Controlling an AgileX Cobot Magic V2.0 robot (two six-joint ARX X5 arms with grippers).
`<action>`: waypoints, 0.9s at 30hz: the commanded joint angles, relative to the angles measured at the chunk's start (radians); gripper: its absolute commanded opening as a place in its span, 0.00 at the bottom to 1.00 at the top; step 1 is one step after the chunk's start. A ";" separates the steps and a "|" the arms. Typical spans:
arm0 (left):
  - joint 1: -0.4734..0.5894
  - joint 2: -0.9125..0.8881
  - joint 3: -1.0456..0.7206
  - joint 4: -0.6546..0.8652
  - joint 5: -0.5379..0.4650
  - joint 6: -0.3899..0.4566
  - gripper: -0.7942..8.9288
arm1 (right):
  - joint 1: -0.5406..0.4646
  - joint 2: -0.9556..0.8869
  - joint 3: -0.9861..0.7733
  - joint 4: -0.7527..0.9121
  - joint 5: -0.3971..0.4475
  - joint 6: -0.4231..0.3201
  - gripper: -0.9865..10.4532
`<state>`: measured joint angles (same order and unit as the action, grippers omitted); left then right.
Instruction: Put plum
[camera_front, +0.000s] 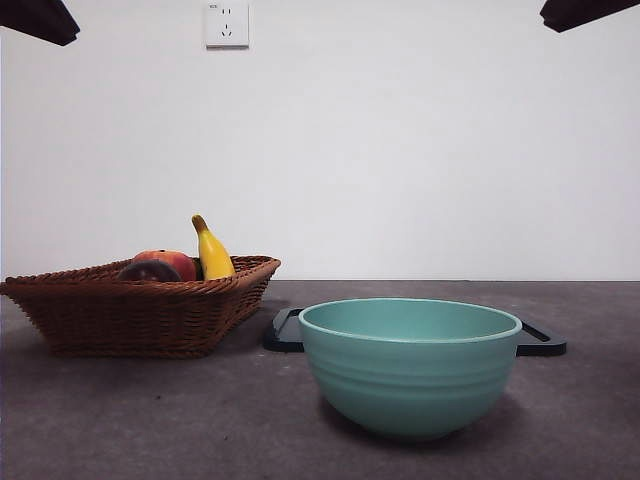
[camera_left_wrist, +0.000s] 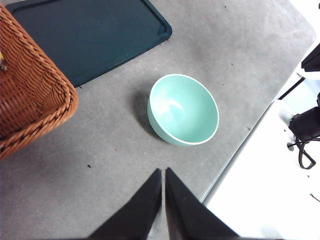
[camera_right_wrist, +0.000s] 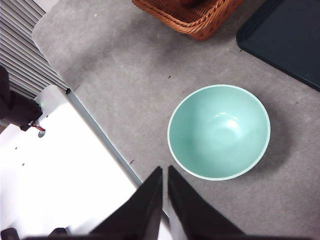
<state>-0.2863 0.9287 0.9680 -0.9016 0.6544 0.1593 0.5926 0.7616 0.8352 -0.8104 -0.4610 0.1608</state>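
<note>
Your left gripper (camera_left_wrist: 163, 172) and right gripper (camera_right_wrist: 165, 170) both hang high above the table, jaws pressed together, empty; the plum (camera_front: 148, 271) lies in the basket (camera_front: 140, 315).

the grey table (camera_front: 120, 420) lies open in front of and between the objects. the wicker basket (camera_front: 140, 310) stands at the left of the front view; its low rim leaves access from above, with a banana (camera_front: 212, 252) rising above the rim beside the other fruit. the teal bowl (camera_front: 410, 365) stands apart from the basket, mouth open upward. the dark tray (camera_left_wrist: 90, 35) lies flat behind the bowl. both arms sit high, at the top corners.
</note>
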 joint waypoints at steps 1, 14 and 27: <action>-0.004 0.006 0.024 0.004 0.005 0.008 0.09 | 0.005 0.008 0.016 0.010 -0.003 -0.013 0.09; 0.121 -0.190 -0.020 0.401 -0.005 0.102 0.09 | 0.005 0.007 0.016 0.011 -0.003 -0.013 0.09; 0.296 -0.584 -0.438 0.837 -0.427 0.064 0.09 | 0.005 0.007 0.016 0.013 -0.003 -0.012 0.09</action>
<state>0.0044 0.3580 0.5526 -0.0742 0.2462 0.2405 0.5926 0.7616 0.8352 -0.8062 -0.4610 0.1604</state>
